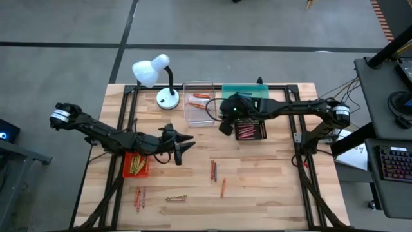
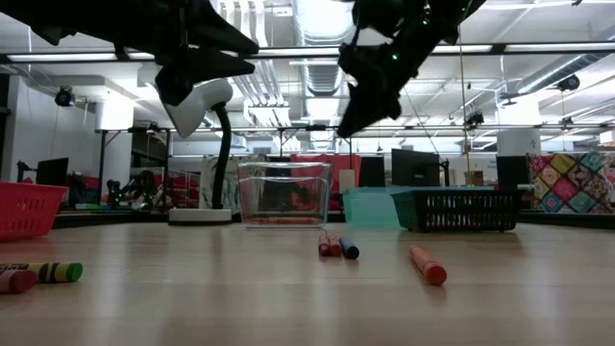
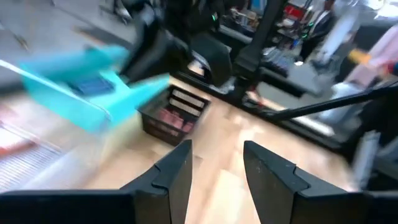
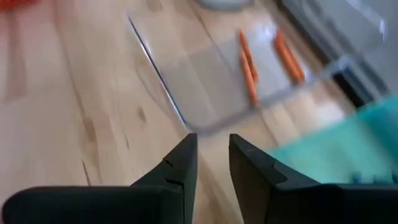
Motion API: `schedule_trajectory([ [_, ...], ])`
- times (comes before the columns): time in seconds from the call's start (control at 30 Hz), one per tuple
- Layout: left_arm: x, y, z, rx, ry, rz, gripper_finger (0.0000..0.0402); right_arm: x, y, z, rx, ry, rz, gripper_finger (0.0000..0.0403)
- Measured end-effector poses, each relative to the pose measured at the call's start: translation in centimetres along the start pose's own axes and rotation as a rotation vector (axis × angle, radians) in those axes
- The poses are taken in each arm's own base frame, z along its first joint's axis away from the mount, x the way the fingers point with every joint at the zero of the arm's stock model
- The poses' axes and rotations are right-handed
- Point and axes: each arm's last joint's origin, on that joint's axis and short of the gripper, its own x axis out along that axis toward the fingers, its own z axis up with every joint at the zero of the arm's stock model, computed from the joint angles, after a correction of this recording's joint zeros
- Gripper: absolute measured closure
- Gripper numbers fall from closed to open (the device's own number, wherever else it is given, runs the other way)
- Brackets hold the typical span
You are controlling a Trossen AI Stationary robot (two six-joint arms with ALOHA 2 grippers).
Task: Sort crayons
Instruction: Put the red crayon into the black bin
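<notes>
Loose crayons lie flat on the wooden table: a red and blue group (image 1: 214,171), an orange one (image 1: 223,187), a red pair (image 1: 138,196) and a yellow one (image 1: 176,198). Yellow crayons lie in the red tray (image 1: 136,164), orange ones in the clear tray (image 1: 198,103), red ones in the black tray (image 1: 251,129); a teal tray (image 1: 244,91) stands behind it. My left gripper (image 1: 183,143) is open and empty above the table, right of the red tray. My right gripper (image 1: 224,125) hovers between the clear and black trays, fingers a little apart, empty.
A white desk lamp (image 1: 161,77) stands at the far left, beside the clear tray. A black frame runs around the table's edges. The near middle of the table holds only the scattered crayons. Desks and cables stand off the table's right side.
</notes>
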Motion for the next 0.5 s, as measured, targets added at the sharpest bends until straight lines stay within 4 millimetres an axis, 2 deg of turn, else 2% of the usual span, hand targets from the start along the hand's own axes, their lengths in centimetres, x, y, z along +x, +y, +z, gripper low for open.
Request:
schedule_trajectory([
  [0.37,-1.3,-2.3,-1.5,-0.421,0.154,-0.168,0.0278,-0.2,0.3,0.9,-0.041,-0.091,0.013,0.0323],
  [0.5,-2.2,-4.7,-1.8,-0.542,0.227,-0.246,0.0283,-0.2,0.5,0.8,-0.043,-0.085,0.025,0.0319],
])
